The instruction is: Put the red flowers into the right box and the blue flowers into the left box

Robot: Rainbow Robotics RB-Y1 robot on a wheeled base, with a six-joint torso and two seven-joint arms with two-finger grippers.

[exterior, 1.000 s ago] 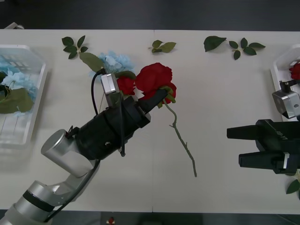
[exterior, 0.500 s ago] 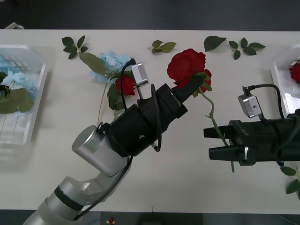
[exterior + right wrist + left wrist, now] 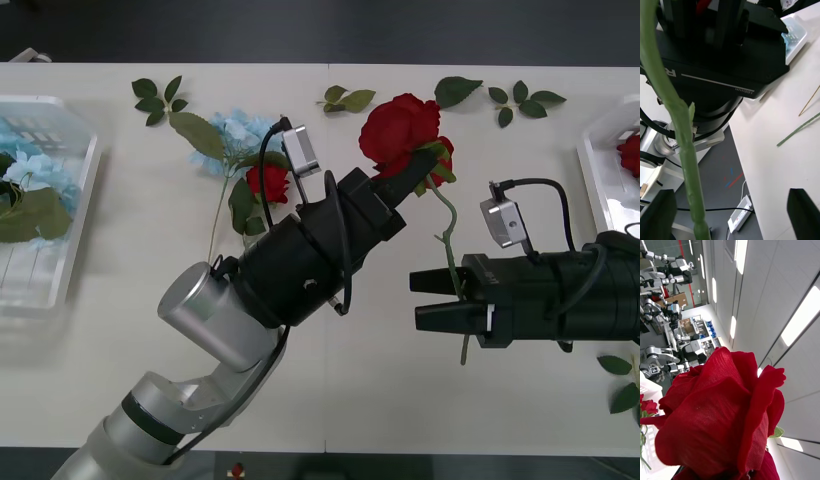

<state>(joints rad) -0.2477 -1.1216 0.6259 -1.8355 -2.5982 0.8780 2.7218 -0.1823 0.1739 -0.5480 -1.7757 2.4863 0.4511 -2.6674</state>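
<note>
My left claw (image 3: 432, 160) holds a red rose (image 3: 400, 130) just under its bloom, lifted above the surface (image 3: 330, 400) in the upper middle of the front view. The bloom is deep red and full, its cloth petals layered; in my left wrist view the same rose (image 3: 718, 416) shows a fine weave. Its thin green stem (image 3: 450, 260) hangs down and passes between the black fingers of my right claw (image 3: 425, 300), which are spread apart around it without pinching it; in my right wrist view the stem (image 3: 681, 131) runs between them.

A second, smaller red rose (image 3: 268, 183) lies on the surface left of centre, touching a pale blue flower (image 3: 245, 135) with large green leaves. More blue flowers (image 3: 25, 170) lie in the left box (image 3: 80, 200) at the left edge. Another red bloom (image 3: 630, 153) sits in the right box (image 3: 595, 170) at the right edge.
</note>
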